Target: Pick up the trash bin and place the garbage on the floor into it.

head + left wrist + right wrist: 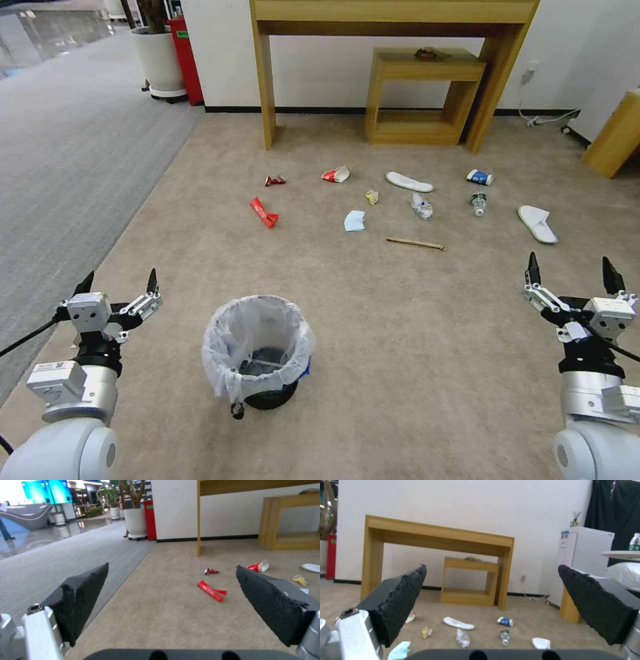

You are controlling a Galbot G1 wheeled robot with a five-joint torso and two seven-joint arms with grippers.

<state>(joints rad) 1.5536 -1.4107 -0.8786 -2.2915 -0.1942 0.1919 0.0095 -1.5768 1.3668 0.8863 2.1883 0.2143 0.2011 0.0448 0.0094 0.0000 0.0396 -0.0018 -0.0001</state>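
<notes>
The trash bin (259,353), black with a crinkly white bag, stands on the beige floor (373,320) close in front of me. Garbage lies scattered beyond it: a red wrapper (265,212), a crushed red can (275,180), a red cup (335,175), a blue paper (355,221), a wooden stick (415,244), a clear bottle (478,203), a blue cup (479,177) and two white slippers (537,223). My left gripper (119,285) hovers open to the left of the bin. Far to the bin's right, my right gripper (572,272) is also open. Both hold nothing.
A tall wooden table (393,20) and a low wooden shelf (423,97) stand against the white wall behind the litter. Grey ribbed carpet (73,160) borders the left, with a white planter (159,63). A wooden piece (617,137) sits at the right.
</notes>
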